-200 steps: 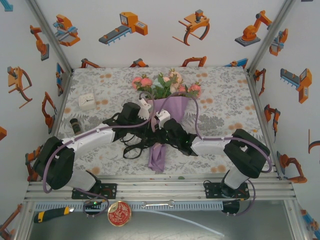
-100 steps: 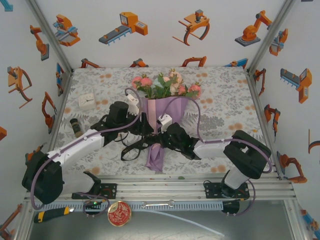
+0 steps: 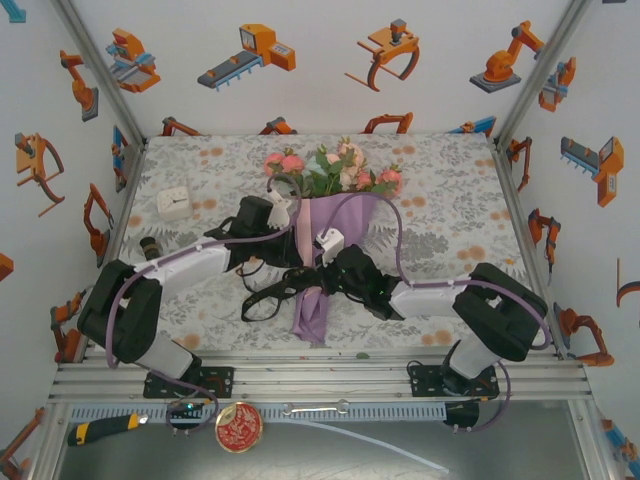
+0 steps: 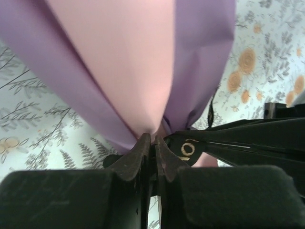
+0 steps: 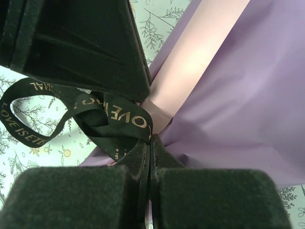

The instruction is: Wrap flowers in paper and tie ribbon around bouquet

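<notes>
Bouquet (image 3: 335,215) lies mid-worktop (image 3: 440,180), long axis running far–near: flowers (image 3: 330,165) at the far end, twisted paper tail toward the arms' bases. The cone's narrow waist is the spot that counts. Both hands meet there, left hand (image 4: 153,139) from the left, right hand (image 5: 148,148) from the right, approx. head-on across the axis. Right hand is closed w/ the ribbon (image 5: 119,114) bunched at its tips, prob. pinched. Left hand's fingers all but touch, tips at the fold where the paper (image 4: 119,57) gathers; can't tell if anything is caught btwn them. Slack ribbon loops lie on the worktop left of the waist, i.e. the left arm's side. Tightening would likely mean pulling sideways, off the waist, not along the stems; left hand is nearer the loose loop.
</notes>
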Controlling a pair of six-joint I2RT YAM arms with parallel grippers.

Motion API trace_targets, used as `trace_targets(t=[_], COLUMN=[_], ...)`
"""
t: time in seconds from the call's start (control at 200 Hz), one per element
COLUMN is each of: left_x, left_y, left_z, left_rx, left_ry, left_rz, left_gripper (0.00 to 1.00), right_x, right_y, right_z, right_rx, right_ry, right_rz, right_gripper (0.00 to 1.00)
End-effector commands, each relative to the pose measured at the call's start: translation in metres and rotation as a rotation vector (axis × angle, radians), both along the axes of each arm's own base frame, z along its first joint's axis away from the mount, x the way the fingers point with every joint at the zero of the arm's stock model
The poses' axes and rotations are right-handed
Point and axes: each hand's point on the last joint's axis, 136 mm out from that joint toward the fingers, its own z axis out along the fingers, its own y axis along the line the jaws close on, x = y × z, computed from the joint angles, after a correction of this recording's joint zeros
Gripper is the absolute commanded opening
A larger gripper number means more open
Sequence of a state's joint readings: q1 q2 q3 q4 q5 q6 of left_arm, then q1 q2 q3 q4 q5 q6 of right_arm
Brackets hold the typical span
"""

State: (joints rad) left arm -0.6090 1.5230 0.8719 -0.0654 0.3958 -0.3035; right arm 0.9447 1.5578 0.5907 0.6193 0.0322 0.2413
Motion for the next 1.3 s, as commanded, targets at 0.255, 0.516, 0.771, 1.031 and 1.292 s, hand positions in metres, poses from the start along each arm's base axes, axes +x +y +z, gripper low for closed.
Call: trace_targets(t=[0.255, 0.516, 0.771, 1.031, 1.292], left_x=[-0.027, -0.028, -0.03, -0.04, -0.044], left_y=[-0.02, -0.027, -0.036, -0.034, -0.029], left_z=[-0.008, -0.008, -0.015, -0.016, -0.013], left_rx=[-0.034, -0.062, -0.098, -0.134, -0.14], left_ry=[-0.022, -0.02, 0.002, 0.024, 0.017], left_rz=[-0.257, -0.29, -0.326, -0.338, -0.353], left_gripper=[0.22, 0.37, 0.36, 0.29, 0.29], right_x=[0.001, 0.0, 0.001, 0.011, 0.014], right_y=[0.003, 0.006, 0.006, 0.0, -0.008], right_z=[0.022, 0.024, 0.028, 0.04, 0.042], right_rx=[0.05, 0.06, 0.072, 0.102, 0.121], right_ry=[-0.06, -0.054, -0.056, -0.092, -0.076], right_rz=[0.012, 0.025, 0.022, -0.051, -0.096], right_gripper=[0.0, 0.0, 0.0, 0.0, 0.0])
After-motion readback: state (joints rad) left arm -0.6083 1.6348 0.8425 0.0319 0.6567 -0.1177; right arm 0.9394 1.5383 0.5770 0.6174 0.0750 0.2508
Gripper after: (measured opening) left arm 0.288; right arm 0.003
